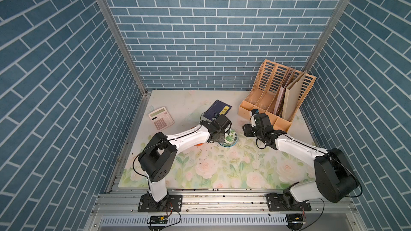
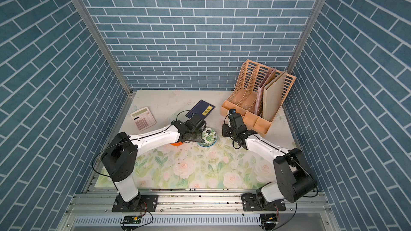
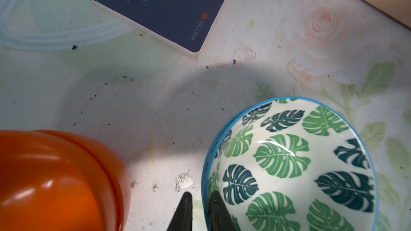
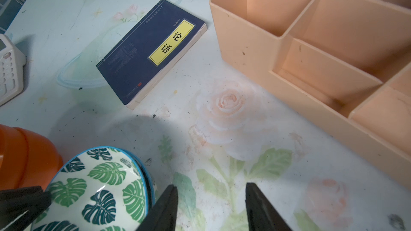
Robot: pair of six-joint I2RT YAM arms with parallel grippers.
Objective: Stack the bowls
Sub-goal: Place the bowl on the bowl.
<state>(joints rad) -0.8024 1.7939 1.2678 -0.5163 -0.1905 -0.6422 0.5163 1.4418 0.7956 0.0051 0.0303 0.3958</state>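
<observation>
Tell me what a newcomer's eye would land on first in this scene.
The two nested leaf-print bowls in the middle of the table stand out first, with the left gripper astride their blue rim, one finger inside and one outside. Right beside them sit glossy orange bowls, also nested. At the far right corner of the table stands a tall peach file organizer.

Left pincer (image 3: 200, 196) is pinched nearly closed, while right pincer (image 4: 211, 185) hangs with jaws spread apart.
</observation>
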